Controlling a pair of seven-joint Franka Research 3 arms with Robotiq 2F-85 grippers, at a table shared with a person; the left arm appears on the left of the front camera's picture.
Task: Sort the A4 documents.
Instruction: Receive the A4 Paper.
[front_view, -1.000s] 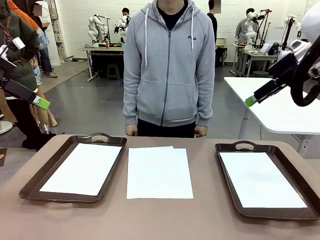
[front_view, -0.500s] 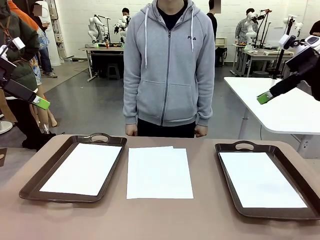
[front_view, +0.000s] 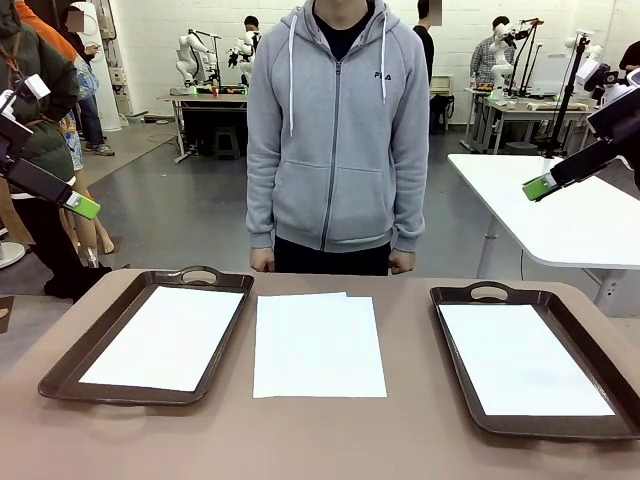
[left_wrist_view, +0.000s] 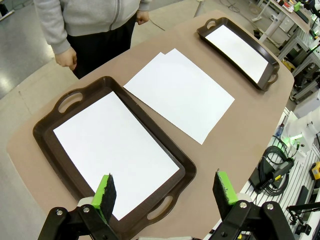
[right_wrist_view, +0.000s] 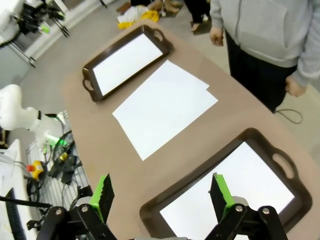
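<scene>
Left gripper (left_wrist_view: 164, 186) released: green pads spread wide, empty, hanging above the left tray (front_view: 70, 365) at the bench's (front_view: 410, 420) left edge. Right gripper (right_wrist_view: 161, 190) likewise released and empty, above the right tray (front_view: 455, 370) at the right edge.

The documents: one sheet (front_view: 165, 337) flat in the left tray, one (front_view: 520, 358) in the right tray, a loose stack (front_view: 318, 345) on the bench middle between the trays, its sheets slightly askew. All look blank.

Person (front_view: 338, 130) at the far edge; hoodie logo (front_view: 384, 75) too small to read surely.

Front view gives one pad tip per gripper; wrist views give both pads apart. Left wrist view adds cables (left_wrist_view: 272, 165) beyond the near edge.
</scene>
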